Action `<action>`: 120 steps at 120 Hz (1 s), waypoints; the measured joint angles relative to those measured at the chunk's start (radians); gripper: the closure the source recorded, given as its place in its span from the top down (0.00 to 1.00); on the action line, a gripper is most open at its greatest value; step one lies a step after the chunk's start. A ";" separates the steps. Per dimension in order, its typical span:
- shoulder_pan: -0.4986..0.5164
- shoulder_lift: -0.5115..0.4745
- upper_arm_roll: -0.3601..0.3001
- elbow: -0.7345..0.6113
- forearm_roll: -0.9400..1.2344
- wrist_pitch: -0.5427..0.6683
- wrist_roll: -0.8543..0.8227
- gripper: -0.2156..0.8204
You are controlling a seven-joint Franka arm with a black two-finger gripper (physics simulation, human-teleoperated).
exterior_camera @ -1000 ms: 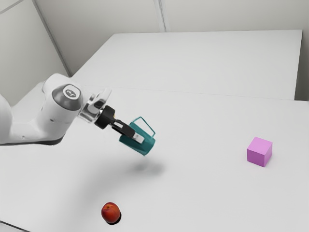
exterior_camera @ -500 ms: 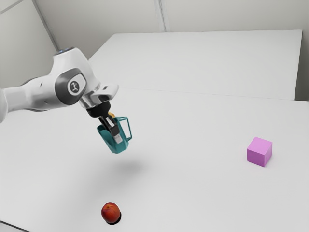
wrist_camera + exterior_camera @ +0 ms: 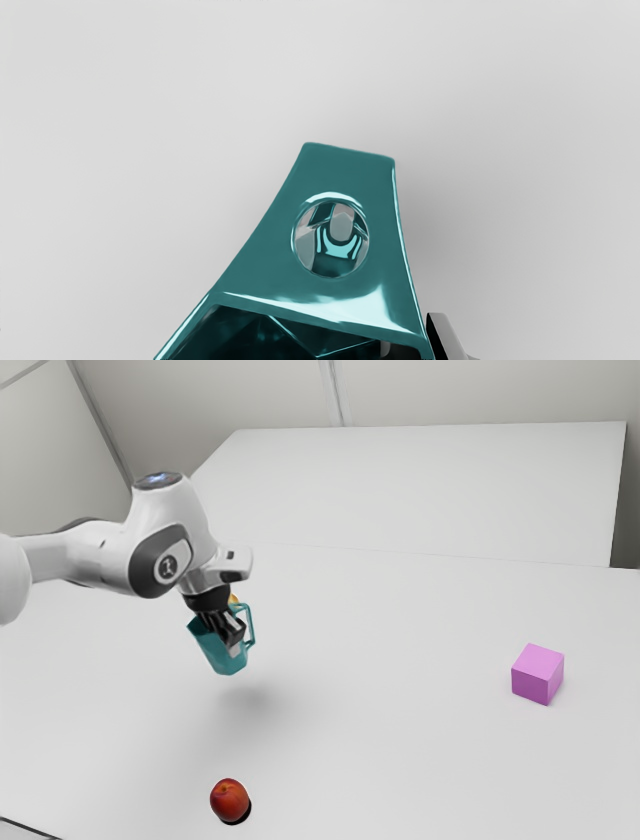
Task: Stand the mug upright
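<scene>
1. The gripper (image 3: 234,644) grips the teal mug (image 3: 211,650), tilted, above the table (image 3: 400,660).
2. One finger (image 3: 448,336) is cut off beside it; the pale scrap (image 3: 385,348) inside (a sliver, really) may be the other.
3. Glossy, flat-sided mug; something yellow (image 3: 233,599) mostly hidden.

Mug (image 3: 218,655): teal, glossy, widening toward its mouth
Pose: tilted, mouth up and toward the exterior view's left, base lower
Handle (image 3: 252,627): on the exterior view's right side
Position: in the claw (image 3: 236,645), clear above the table (image 3: 400,730)
</scene>
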 joint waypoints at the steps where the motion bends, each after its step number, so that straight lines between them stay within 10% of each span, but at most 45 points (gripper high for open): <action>1: 0.000 0.001 0.000 -0.001 0.001 0.005 -0.004 0.04; 120: -0.001 0.117 0.001 -0.028 0.017 0.117 -0.227 0.04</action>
